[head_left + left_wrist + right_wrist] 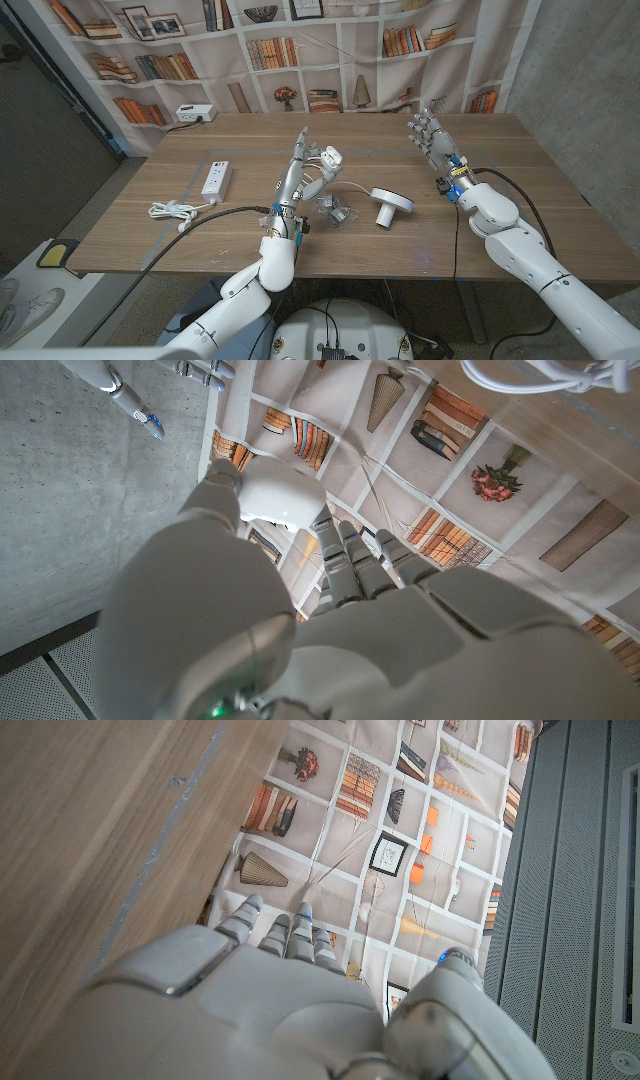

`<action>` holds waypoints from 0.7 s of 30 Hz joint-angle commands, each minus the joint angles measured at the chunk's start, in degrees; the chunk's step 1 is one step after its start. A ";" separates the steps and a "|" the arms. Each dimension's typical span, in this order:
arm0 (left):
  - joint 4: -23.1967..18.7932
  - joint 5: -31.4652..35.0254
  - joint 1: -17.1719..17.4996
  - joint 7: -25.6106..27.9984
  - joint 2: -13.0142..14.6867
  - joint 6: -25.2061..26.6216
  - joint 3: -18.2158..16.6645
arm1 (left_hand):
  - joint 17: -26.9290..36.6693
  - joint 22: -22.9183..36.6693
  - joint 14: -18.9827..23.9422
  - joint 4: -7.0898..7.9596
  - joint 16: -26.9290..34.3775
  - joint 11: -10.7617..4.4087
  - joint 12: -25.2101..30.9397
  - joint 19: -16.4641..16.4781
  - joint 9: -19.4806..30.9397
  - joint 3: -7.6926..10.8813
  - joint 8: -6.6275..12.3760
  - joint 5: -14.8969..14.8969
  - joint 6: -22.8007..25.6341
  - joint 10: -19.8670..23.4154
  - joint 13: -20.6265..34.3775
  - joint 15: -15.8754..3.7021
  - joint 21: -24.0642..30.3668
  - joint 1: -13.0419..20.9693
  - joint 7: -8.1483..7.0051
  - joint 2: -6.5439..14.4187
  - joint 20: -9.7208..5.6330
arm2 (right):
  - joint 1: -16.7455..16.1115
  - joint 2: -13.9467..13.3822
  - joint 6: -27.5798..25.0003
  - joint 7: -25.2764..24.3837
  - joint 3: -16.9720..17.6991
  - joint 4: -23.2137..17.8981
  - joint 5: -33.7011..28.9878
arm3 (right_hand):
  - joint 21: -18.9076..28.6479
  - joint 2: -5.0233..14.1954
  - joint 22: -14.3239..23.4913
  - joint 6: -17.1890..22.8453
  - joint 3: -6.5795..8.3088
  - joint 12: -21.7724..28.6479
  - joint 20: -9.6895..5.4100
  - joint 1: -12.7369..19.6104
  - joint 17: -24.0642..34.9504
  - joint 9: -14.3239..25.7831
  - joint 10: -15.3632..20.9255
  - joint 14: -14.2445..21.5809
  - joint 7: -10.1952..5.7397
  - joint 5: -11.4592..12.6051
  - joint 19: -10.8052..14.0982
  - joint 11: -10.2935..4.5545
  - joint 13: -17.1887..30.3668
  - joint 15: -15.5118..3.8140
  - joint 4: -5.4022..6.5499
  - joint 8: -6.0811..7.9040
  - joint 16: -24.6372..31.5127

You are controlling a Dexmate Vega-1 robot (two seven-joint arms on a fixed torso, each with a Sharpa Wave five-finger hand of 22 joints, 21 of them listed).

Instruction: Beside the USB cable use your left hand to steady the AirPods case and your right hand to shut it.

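White power strip (pixel 217 180) lay on the counter (pixel 520 170) toward the left, its coiled white cord (pixel 172 210) just in front of it. A black cable (pixel 190 228) ran across the counter's near left part to the left arm. Left hand (pixel 301 177) was raised above the counter's middle, fingers (pixel 299 150) pointing up, grasping the white AirPods case (pixel 332 156) off the surface; the case sat at the hand's upper right side. Left wrist view showed the case (pixel 283 495) pinched against the thumb, fingers (pixel 345 555) alongside it. Whether the lid was up or closed, could not tell. Thin white USB cable (pixel 356 187) lay on the counter just right of that hand, near a small clear plastic item (pixel 335 211). White round stand-like object (pixel 389 205) lay tipped just right of that. Right hand (pixel 432 140) hovered well apart to the right, fingers (pixel 420 124) released and spread, holding nothing. Right wrist view showed its fingers (pixel 290 935) extended too.
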 commanded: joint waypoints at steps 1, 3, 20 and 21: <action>0.83 -0.12 -0.88 -0.62 -0.80 -0.31 0.20 | 0.08 0.08 1.42 -0.10 -0.13 -9.61 0.33 0.47 0.14 -0.33 -0.04 0.43 0.02 12.61 0.24 -1.76 -0.17 2.63 -0.05 3.02 -0.06 | -1.25 -1.44 -2.15 -0.54 0.71 -1.86 -0.07 | 0.30 0.36 0.25 0.01 0.05 0.59 0.95 0.43 0.18 0.23 0.91 0.45 -0.15 -0.06 0.17 0.18 0.28 0.53 -0.33 0.08 0.32; 0.50 0.50 -0.76 -0.62 -0.78 0.49 0.18 | 0.08 0.08 1.44 -0.12 -0.16 -9.61 0.40 0.48 0.14 -0.35 -0.06 0.43 0.04 12.71 0.28 -1.76 -0.18 2.77 -0.11 3.03 -0.09 | -1.09 -1.76 -1.43 1.06 0.71 -1.35 0.48 | 0.29 0.39 0.26 -0.13 0.07 0.59 1.07 0.46 0.18 0.23 0.95 0.50 -0.17 -0.06 0.18 0.13 0.30 0.60 -0.34 0.02 0.32; 1.91 0.56 -2.01 -1.09 -1.75 1.62 0.22 | 0.11 0.07 1.49 -0.12 -0.30 -9.62 0.36 0.45 0.15 -0.59 -0.18 0.41 0.23 12.77 0.14 -1.68 -0.29 3.52 -0.07 3.15 -0.04 | -3.34 -3.23 -2.85 -4.26 0.81 -5.81 -6.82 | 0.64 -0.03 0.25 -0.97 -0.10 4.66 1.78 0.67 0.48 0.31 11.36 5.20 -0.24 -0.35 2.38 0.47 2.34 1.52 -0.89 -0.02 1.80; 2.28 -0.41 -2.33 -1.83 -1.79 1.15 0.23 | 0.12 0.07 1.50 -0.11 -0.30 -9.62 0.36 0.45 0.15 -0.61 -0.18 0.41 0.25 12.78 0.13 -1.69 -0.29 3.56 -0.09 3.17 -0.06 | -3.08 -3.76 -2.77 -3.76 0.55 -5.72 -7.54 | 0.63 -0.04 0.24 -0.94 -0.11 5.06 1.76 0.67 0.49 0.31 12.39 5.60 -0.18 -0.36 2.50 0.48 2.50 1.63 -0.91 0.01 1.93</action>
